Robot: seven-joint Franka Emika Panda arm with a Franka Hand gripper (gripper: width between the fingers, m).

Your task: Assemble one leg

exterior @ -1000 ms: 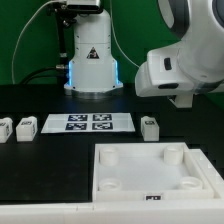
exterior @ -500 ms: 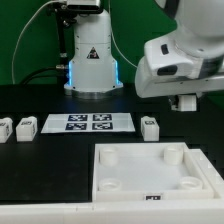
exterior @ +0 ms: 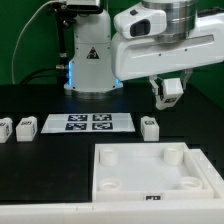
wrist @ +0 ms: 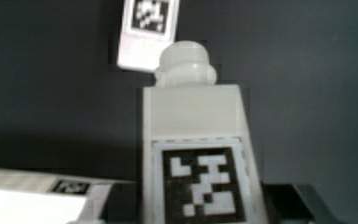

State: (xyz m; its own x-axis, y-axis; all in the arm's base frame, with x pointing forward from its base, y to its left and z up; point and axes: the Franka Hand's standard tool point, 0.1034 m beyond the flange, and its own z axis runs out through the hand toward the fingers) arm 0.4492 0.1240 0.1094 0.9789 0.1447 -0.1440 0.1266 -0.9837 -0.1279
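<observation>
My gripper [exterior: 166,94] is shut on one leg [exterior: 170,88], a small white post with a black-and-white tag, held in the air above the table at the exterior view's right. In the wrist view the held leg [wrist: 194,120] stands between the dark fingers [wrist: 286,203], tag facing the camera and rounded peg pointing away. Another leg [exterior: 150,127] stands on the table below and slightly left of the gripper; it also shows in the wrist view [wrist: 147,35]. Two more legs [exterior: 25,126] [exterior: 4,128] stand at the far left.
The large white tray-like piece [exterior: 150,160] with corner sockets lies at the front. The marker board [exterior: 88,122] lies between the legs. The robot base [exterior: 90,60] stands at the back. A white tagged corner [wrist: 34,192] shows in the wrist view; I cannot tell which piece.
The arm has swung toward the exterior view's left and the wrist has turned. The gripper with the leg has moved left and slightly up, and is now fully in view.
</observation>
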